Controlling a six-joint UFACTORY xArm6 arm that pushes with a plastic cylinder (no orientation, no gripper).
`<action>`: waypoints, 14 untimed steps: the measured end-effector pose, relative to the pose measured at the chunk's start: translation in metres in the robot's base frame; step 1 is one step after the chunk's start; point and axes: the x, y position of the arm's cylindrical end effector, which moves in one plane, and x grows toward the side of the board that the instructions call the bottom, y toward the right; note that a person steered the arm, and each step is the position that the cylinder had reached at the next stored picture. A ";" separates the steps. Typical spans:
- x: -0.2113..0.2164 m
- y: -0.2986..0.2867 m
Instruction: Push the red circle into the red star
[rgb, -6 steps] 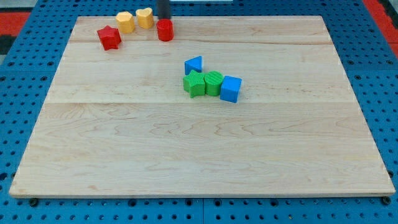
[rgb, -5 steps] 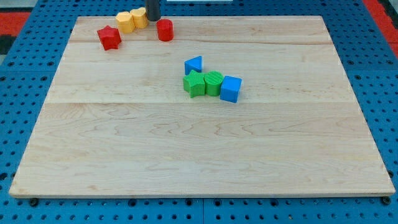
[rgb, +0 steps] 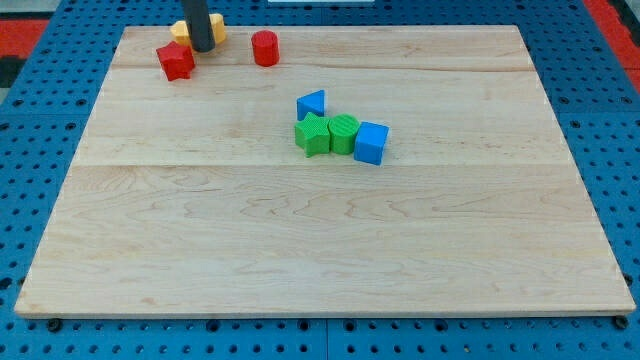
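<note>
The red circle (rgb: 265, 48) stands near the board's top edge, left of centre. The red star (rgb: 175, 61) lies to its left, a clear gap between them. My tip (rgb: 202, 48) is down on the board just right of the red star, between it and the red circle, nearer the star. The rod hides most of two yellow blocks (rgb: 214, 26) behind it; a bit of yellow (rgb: 180, 30) shows at the rod's left and right.
A blue triangle (rgb: 312, 104) lies at mid-board. Below it sit a green star (rgb: 313, 133), a green round block (rgb: 343, 132) and a blue cube (rgb: 371, 142), touching in a row. The wooden board (rgb: 320, 240) rests on a blue pegboard.
My tip moved left from above the red circle, across the yellow blocks, to beside the red star. The yellow blocks shifted left. The red circle stayed put.
</note>
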 end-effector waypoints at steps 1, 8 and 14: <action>0.021 -0.002; 0.079 -0.083; 0.063 0.160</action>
